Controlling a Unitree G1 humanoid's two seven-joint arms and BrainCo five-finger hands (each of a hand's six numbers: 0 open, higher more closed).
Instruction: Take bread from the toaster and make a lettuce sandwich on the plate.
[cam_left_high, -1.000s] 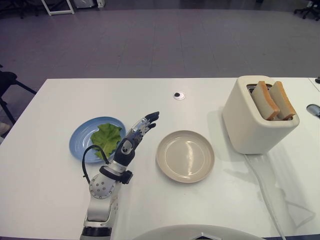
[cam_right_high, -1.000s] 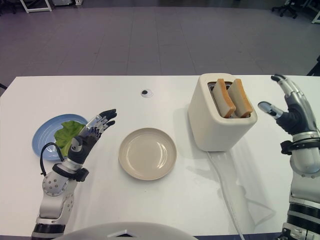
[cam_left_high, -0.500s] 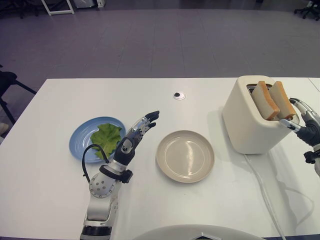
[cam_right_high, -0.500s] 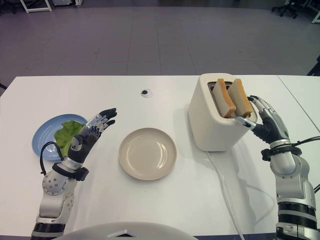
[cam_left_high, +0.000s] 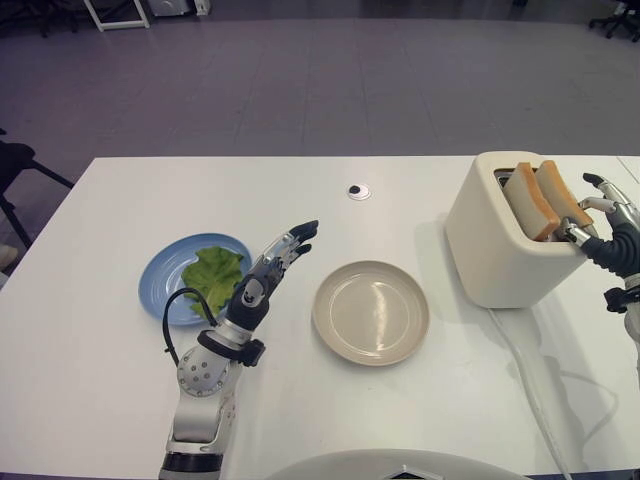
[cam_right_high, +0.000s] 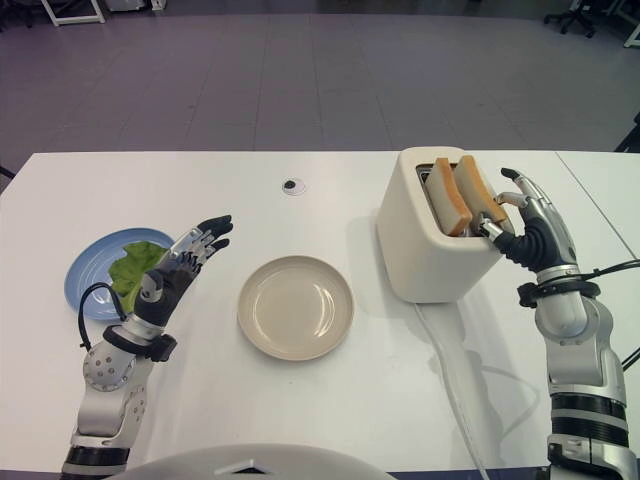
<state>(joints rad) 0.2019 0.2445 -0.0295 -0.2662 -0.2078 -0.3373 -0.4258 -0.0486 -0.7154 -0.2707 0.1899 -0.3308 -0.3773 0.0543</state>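
Note:
A cream toaster (cam_right_high: 428, 255) stands at the right of the white table with two bread slices upright in its slots. My right hand (cam_right_high: 532, 238) is at the toaster's right side, thumb in front of the right slice (cam_right_high: 478, 192) and fingers curled behind it, not yet closed on it. This slice leans toward the left slice (cam_right_high: 447, 198). An empty beige plate (cam_right_high: 295, 306) lies mid-table. A lettuce leaf (cam_right_high: 135, 268) rests on a blue plate (cam_right_high: 83, 272) at the left. My left hand (cam_right_high: 182, 266) hovers beside the blue plate, fingers straight, holding nothing.
The toaster's white cable (cam_right_high: 452, 375) runs from its base toward the table's front edge. A small black round fitting (cam_right_high: 292, 184) sits in the tabletop behind the beige plate. Bare floor lies beyond the far edge.
My right hand came in from the far right to the toaster and began to close around the right slice, which tipped left toward the other slice. The left hand stayed still.

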